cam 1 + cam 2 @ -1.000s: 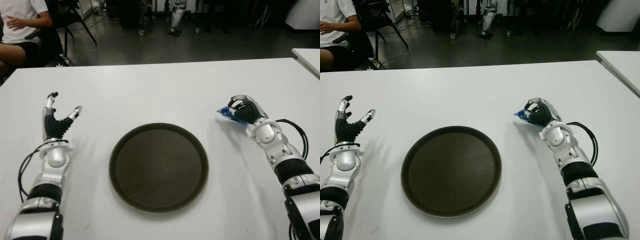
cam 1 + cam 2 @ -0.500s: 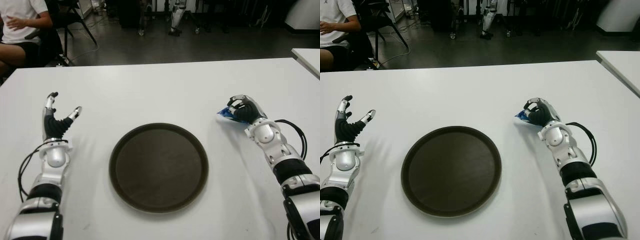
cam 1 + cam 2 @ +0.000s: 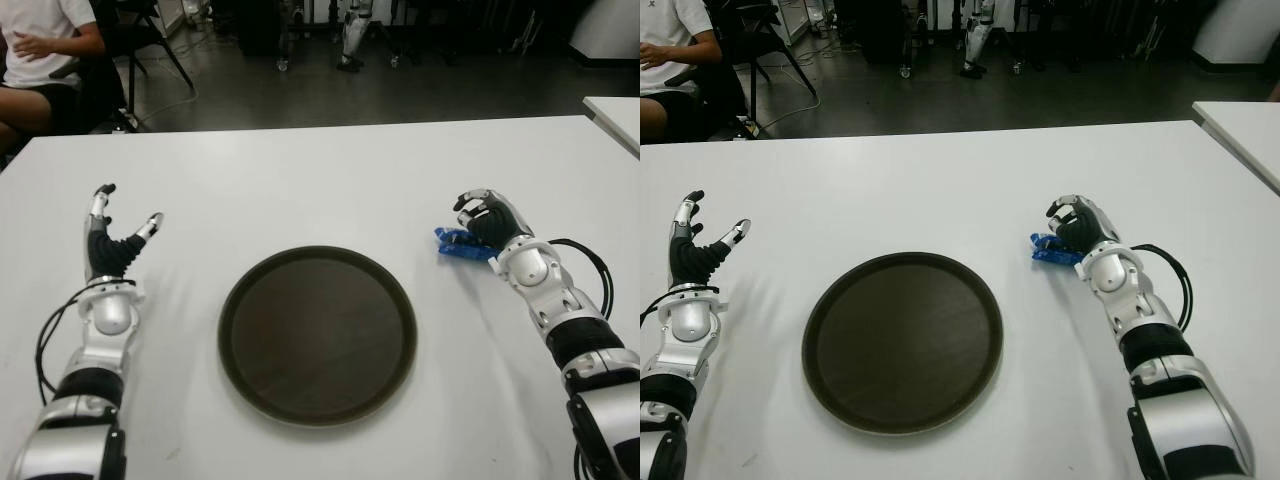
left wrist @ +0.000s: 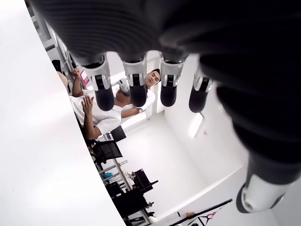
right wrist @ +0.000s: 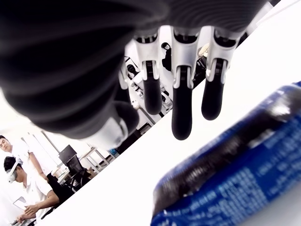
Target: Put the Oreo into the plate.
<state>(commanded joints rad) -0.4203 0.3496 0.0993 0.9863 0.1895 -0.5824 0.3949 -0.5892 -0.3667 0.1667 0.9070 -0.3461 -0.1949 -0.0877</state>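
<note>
A blue Oreo packet (image 3: 462, 245) lies flat on the white table (image 3: 320, 180), a little right of the round dark brown plate (image 3: 317, 335). My right hand (image 3: 476, 212) hovers just behind and over the packet's right end. In the right wrist view its fingers (image 5: 181, 113) hang loosely apart above the Oreo packet (image 5: 244, 179) and do not touch it, so the hand is open. The plate holds nothing. My left hand (image 3: 118, 225) shows left of the plate, its fingers (image 4: 136, 89) spread and pointing up, holding nothing.
A seated person (image 3: 40, 50) is beyond the table's far left corner, beside a chair (image 3: 140, 40). A second white table (image 3: 615, 115) juts in at the far right. Dark floor lies past the far edge.
The right hand was shut on the packet and held it tilted off the table; now the packet lies flat on the table and the fingers have come off it. The left hand is unmoved.
</note>
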